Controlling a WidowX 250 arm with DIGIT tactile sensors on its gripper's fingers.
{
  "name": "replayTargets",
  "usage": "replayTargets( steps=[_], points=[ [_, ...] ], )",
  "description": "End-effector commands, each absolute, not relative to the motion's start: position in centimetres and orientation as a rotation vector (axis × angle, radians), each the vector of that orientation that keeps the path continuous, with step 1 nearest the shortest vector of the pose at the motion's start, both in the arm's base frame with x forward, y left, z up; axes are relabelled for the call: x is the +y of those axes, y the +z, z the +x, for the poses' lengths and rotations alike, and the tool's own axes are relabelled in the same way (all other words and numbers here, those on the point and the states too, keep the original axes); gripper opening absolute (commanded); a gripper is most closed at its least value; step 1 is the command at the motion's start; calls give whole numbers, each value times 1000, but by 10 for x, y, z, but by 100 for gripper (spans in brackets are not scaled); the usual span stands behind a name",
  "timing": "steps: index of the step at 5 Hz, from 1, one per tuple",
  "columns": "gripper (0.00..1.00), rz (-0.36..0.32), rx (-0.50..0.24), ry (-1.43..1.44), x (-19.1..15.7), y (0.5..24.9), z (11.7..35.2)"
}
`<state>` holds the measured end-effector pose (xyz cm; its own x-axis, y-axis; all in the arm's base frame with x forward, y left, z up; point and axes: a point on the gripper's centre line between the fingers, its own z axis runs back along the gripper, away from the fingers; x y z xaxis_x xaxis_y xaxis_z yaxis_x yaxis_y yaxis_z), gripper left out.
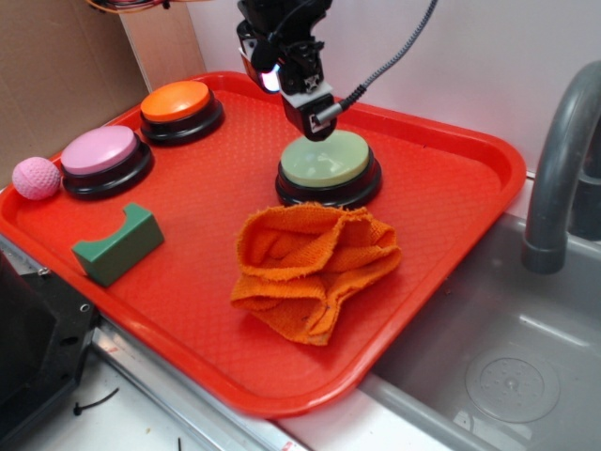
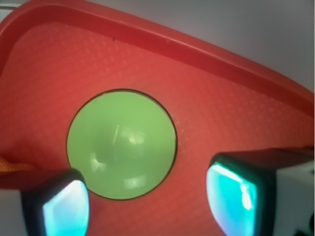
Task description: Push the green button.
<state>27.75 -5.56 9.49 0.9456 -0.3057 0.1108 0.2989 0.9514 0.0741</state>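
Observation:
The green button (image 1: pixel 326 160) is a pale-green dome on a black round base, on the red tray (image 1: pixel 451 202) right of centre. In the wrist view it (image 2: pixel 121 143) lies just ahead of the fingers, a little left of the gap. My gripper (image 1: pixel 315 120) hangs just above the button's back edge, close to it; it is not touching. The gripper (image 2: pixel 147 206) is open and empty, its two glowing teal pads wide apart, with tray and part of the button showing between them.
An orange button (image 1: pixel 177 101) and a pink button (image 1: pixel 100 152) stand at the tray's left back. A pink ball (image 1: pixel 36 178), a dark green notched block (image 1: pixel 118 243) and a crumpled orange cloth (image 1: pixel 315 266) lie on the tray. A sink (image 1: pixel 507 376) and faucet (image 1: pixel 556 169) are at right.

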Motion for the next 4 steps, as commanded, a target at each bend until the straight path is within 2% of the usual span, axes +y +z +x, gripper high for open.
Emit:
replayTargets(
  steps=[1,3,4],
  points=[
    [100,-1,-113,-338,-67,81,291],
    [100,-21,-37,-369,-71,50,290],
    [100,-17,-27,-378,-73,51,290]
  ],
)
